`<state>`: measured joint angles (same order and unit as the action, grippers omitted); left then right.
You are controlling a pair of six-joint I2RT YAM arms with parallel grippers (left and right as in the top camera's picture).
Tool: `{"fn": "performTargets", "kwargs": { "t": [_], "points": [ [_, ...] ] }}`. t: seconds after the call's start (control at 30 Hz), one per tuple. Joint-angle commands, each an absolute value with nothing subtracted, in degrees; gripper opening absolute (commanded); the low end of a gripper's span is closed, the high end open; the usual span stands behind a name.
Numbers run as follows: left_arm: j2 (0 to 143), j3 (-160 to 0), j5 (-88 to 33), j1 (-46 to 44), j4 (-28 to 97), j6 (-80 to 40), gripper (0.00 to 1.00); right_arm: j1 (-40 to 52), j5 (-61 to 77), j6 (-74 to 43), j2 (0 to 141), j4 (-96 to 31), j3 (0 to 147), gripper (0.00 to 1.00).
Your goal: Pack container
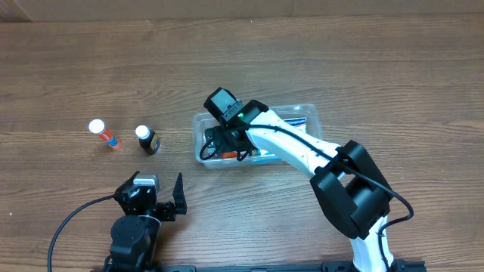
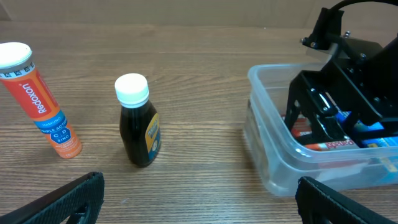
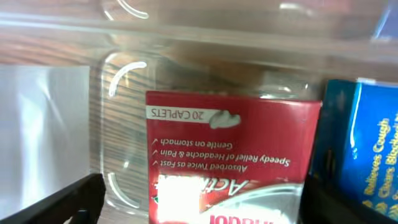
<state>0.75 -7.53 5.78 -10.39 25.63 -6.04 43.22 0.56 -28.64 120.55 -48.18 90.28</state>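
Observation:
The clear plastic container (image 1: 311,115) sits mid-table; it also shows in the left wrist view (image 2: 268,144). My right gripper (image 1: 220,145) is lowered into its left end. In the right wrist view the fingers (image 3: 202,202) are open and straddle a red caplet box (image 3: 230,155) lying on the container floor (image 3: 124,130), with a gap at the left finger. A blue box (image 3: 362,149) lies beside the red box. My left gripper (image 1: 163,199) is open and empty near the front edge, its fingers (image 2: 199,205) above bare wood.
An orange tube with a white cap (image 1: 104,135) (image 2: 43,106) and a dark bottle with a white cap (image 1: 148,140) (image 2: 138,124) stand left of the container. The right arm (image 2: 339,93) fills the container's near end.

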Motion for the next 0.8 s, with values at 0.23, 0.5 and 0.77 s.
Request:
{"fn": "performTargets", "kwargs": {
  "t": [0.23, 0.5, 0.77],
  "points": [
    [0.3, -7.3, 5.5, -10.1, 25.4, -6.9, 1.0, 40.8, -1.8, -25.1, 116.8, -57.6, 105.7, 1.0],
    [0.3, -7.3, 5.5, -10.1, 25.4, -6.9, 1.0, 25.8, -1.4, -25.3, 108.1, -67.6, 114.1, 1.0],
    [0.3, -7.3, 5.5, -10.1, 25.4, -6.9, 1.0, 2.9, 3.7, -23.6, 108.4, -75.7, 104.6, 0.23]
  ]
}}
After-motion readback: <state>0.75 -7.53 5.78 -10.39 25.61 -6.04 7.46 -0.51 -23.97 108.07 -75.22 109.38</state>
